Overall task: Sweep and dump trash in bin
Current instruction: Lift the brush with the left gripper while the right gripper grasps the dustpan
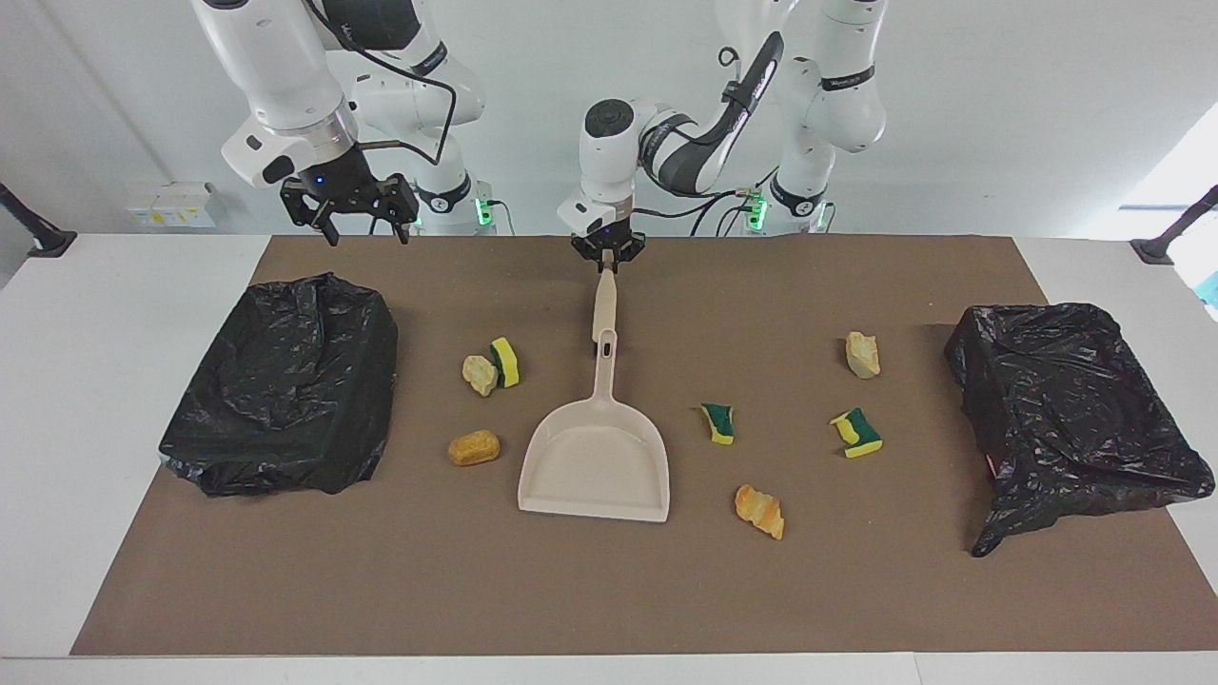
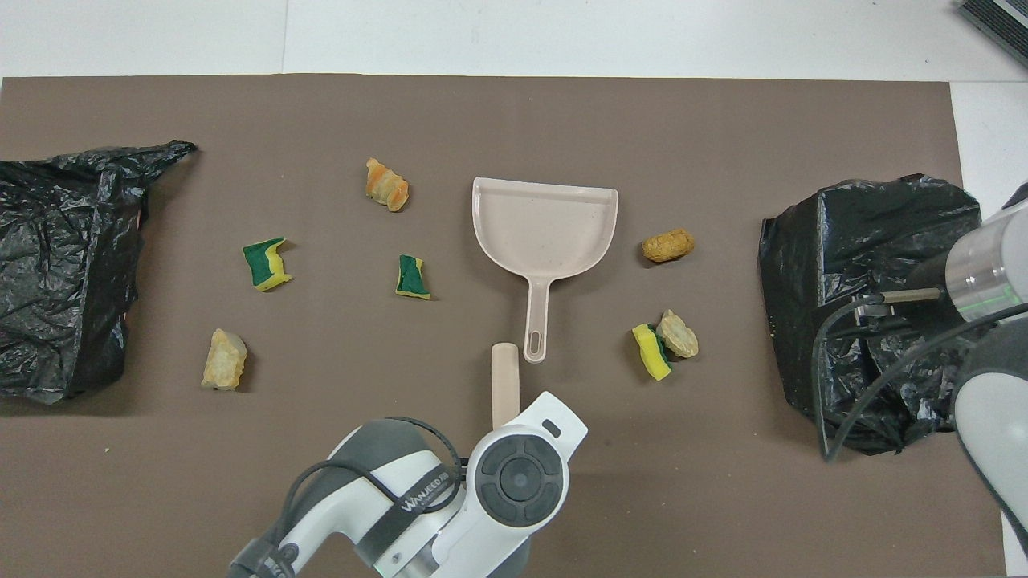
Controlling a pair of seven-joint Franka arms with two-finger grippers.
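Facing view: I am clamping the left gripper (image 1: 606,266) on the brush handle (image 1: 603,306) at twelve o'clock of the dustpan (image 1: 596,464); the right gripper (image 1: 362,215) is waiting, fingers wide, above the bin (image 1: 285,381).

Overhead view: trash (image 2: 666,347) is lying around the dustpan on the tabletop (image 2: 562,498); the end-held handle may be swinging into it.

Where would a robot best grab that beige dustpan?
By its slim handle, coming down from above. The dustpan lies flat with the handle pointing toward the robots, and its scoop looks too wide and low for two fingers.
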